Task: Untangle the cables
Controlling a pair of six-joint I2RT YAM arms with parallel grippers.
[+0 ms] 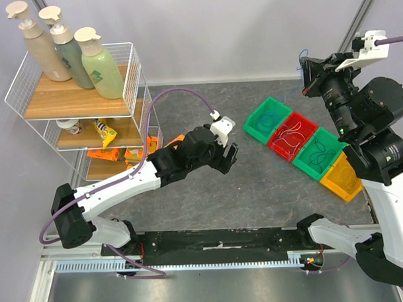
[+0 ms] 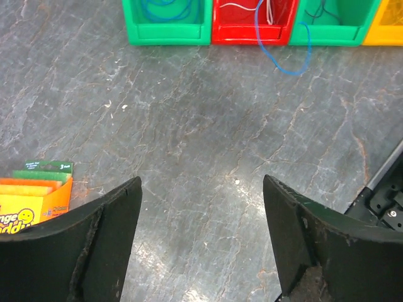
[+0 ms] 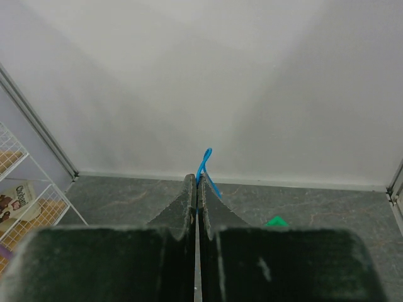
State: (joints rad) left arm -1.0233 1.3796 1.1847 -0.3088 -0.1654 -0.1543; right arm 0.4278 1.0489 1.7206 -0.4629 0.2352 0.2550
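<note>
My right gripper [image 1: 305,73] is raised high at the back right, shut on a thin blue cable [image 3: 205,165] whose loop sticks up past the closed fingertips [image 3: 190,189]. My left gripper [image 1: 229,156] is open and empty over the table's middle; the left wrist view [image 2: 201,182] shows bare table between its jaws. Four bins stand in a row: a green bin [image 1: 268,120] with a blue cable, a red bin [image 1: 292,136] with a white cable, a green bin [image 1: 319,153] with a dark cable, and a yellow bin [image 1: 341,177]. A blue cable loop [image 2: 286,63] hangs over the bin fronts onto the table.
A white wire rack [image 1: 80,102] with bottles and boxes stands at the back left. An orange sponge pack [image 2: 34,198] lies close to the left gripper's left finger. The back wall is just behind the right gripper.
</note>
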